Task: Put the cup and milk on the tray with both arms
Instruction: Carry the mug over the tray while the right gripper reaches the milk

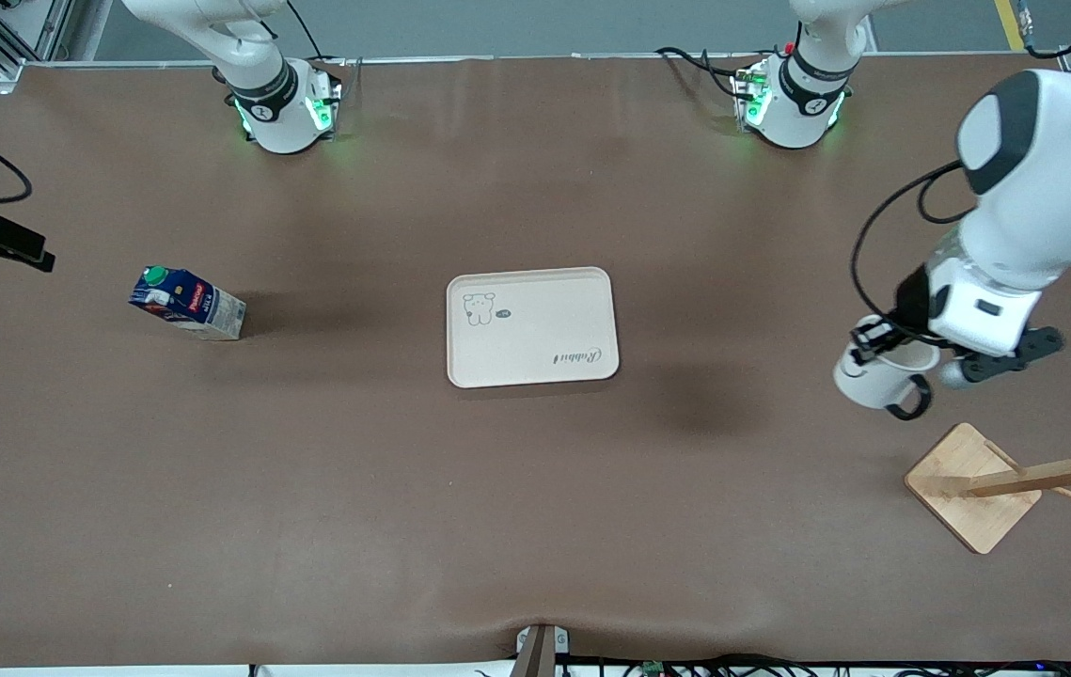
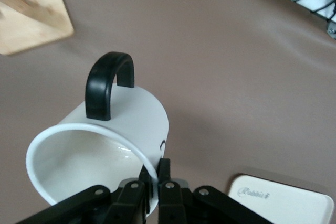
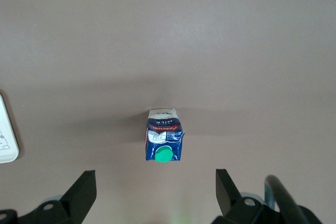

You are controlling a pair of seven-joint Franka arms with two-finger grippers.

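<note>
My left gripper (image 1: pixel 874 343) is shut on the rim of the white cup (image 1: pixel 878 376) and holds it tilted in the air over bare table at the left arm's end, between the cream tray (image 1: pixel 535 329) and the wooden rack. In the left wrist view its fingers (image 2: pixel 167 174) pinch the cup wall (image 2: pixel 126 124), black handle up, with a tray corner (image 2: pixel 283 203) below. The milk (image 1: pixel 187 303) stands on the table toward the right arm's end. My right gripper (image 3: pixel 155 182) is open high above the milk (image 3: pixel 164 141).
A wooden rack with a square base (image 1: pixel 977 484) and pegs stands near the held cup, nearer to the front camera; its base shows in the left wrist view (image 2: pixel 26 14). A tray edge (image 3: pixel 5 140) shows in the right wrist view. Cables run along the table's edges.
</note>
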